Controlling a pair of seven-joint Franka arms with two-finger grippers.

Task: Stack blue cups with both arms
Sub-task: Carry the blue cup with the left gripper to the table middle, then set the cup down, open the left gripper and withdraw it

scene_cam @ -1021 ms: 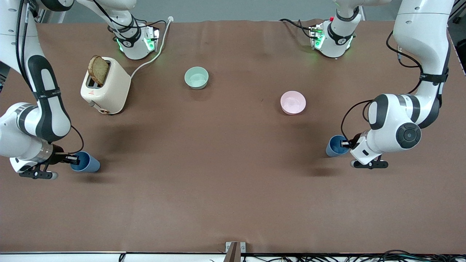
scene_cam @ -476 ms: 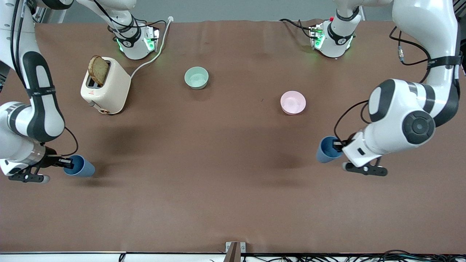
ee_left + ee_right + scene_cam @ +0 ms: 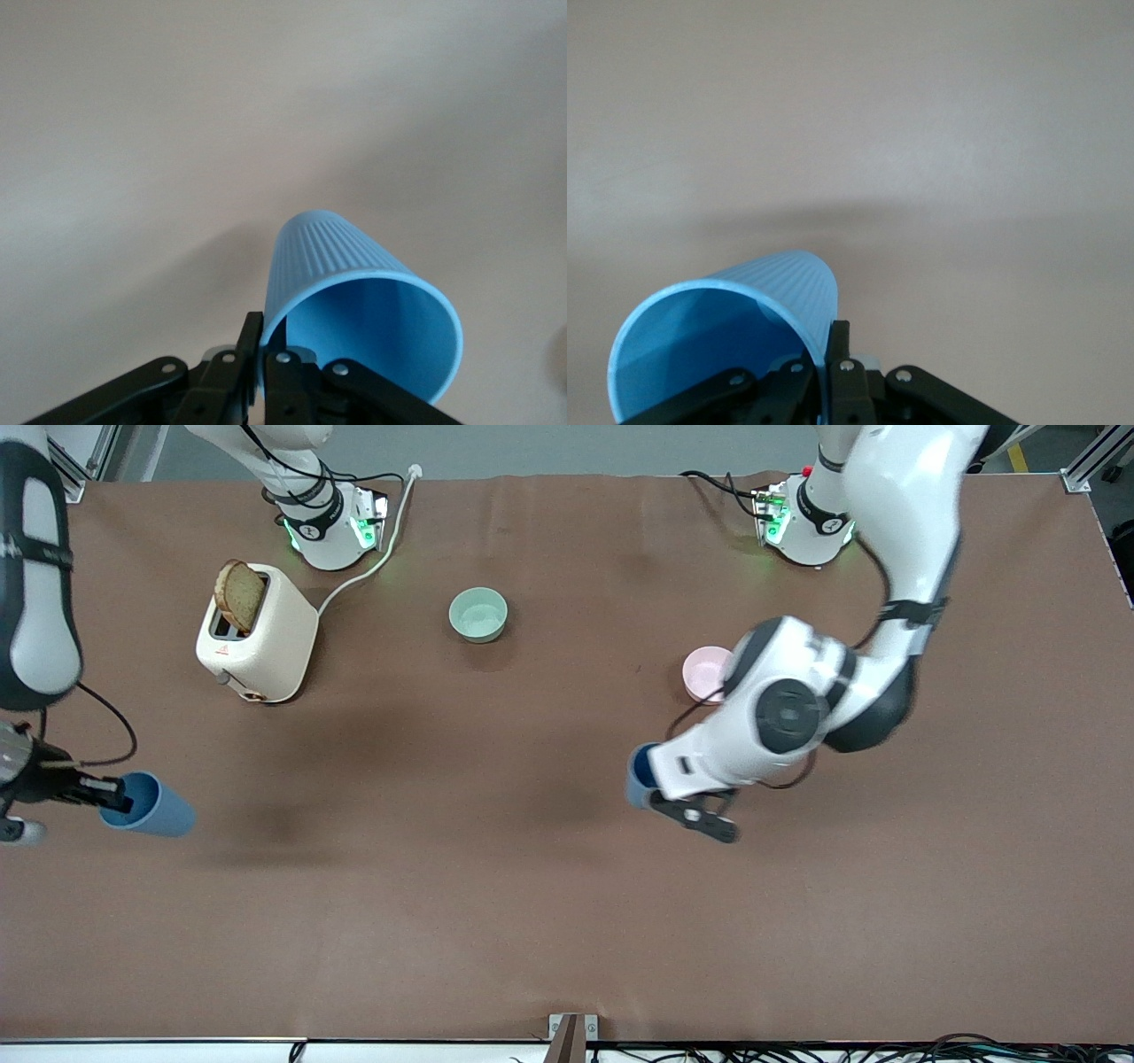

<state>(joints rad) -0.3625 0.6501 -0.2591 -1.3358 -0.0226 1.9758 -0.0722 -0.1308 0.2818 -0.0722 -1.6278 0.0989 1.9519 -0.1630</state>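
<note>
Two blue cups are held tilted in the air, one by each arm. My left gripper (image 3: 649, 781) is shut on the rim of one blue cup (image 3: 638, 774) over the brown table's middle, between the pink bowl and the front edge. In the left wrist view the fingers (image 3: 252, 332) pinch the wall of this cup (image 3: 354, 283), one inside and one outside. My right gripper (image 3: 113, 795) is shut on the rim of the other blue cup (image 3: 152, 807) over the right arm's end of the table. In the right wrist view this cup (image 3: 744, 310) is pinched the same way by the fingers (image 3: 840, 341).
A cream toaster (image 3: 259, 638) with a slice of bread sticking out stands near the right arm's base, its white cable running to the back. A mint-green bowl (image 3: 478, 615) sits at mid-table. A pink bowl (image 3: 702, 673) is partly hidden by the left arm.
The left arm has swung toward the table's middle, carrying its cup with it. The right arm has raised its cup and drawn it toward its own end of the table.
</note>
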